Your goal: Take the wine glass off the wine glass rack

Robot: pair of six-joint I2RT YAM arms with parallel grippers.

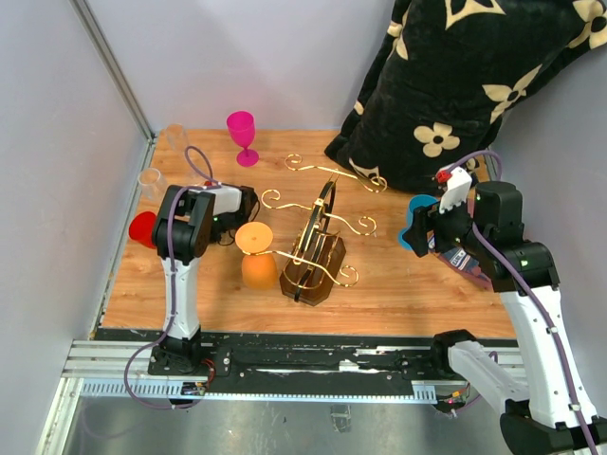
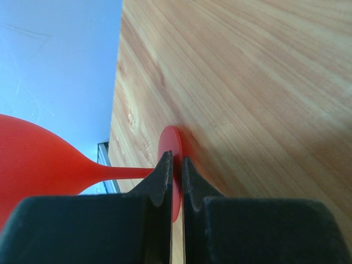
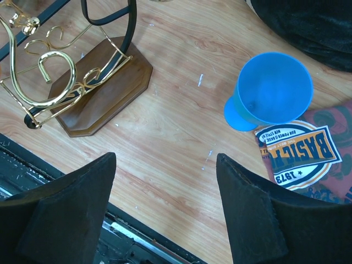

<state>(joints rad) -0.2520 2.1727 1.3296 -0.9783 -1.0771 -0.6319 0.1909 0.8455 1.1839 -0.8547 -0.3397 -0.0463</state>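
The gold wire wine glass rack (image 1: pixel 322 223) stands on its dark brown base (image 1: pixel 313 273) mid-table; it also shows in the right wrist view (image 3: pixel 52 77). An orange wine glass (image 1: pixel 257 258) hangs upside down on the rack's left side. My left gripper (image 2: pixel 177 160) is shut on the round foot of a red wine glass (image 2: pixel 38 157), which lies sideways with its bowl (image 1: pixel 142 228) at the table's left edge. My right gripper (image 3: pixel 165 159) is open and empty above bare wood, right of the rack and beside a blue wine glass (image 3: pixel 269 91).
A pink wine glass (image 1: pixel 242 133) stands at the back. Two clear glasses (image 1: pixel 152 182) stand along the left wall. A black flowered cushion (image 1: pixel 465 85) fills the back right. A printed packet (image 3: pixel 300 154) lies by the blue glass.
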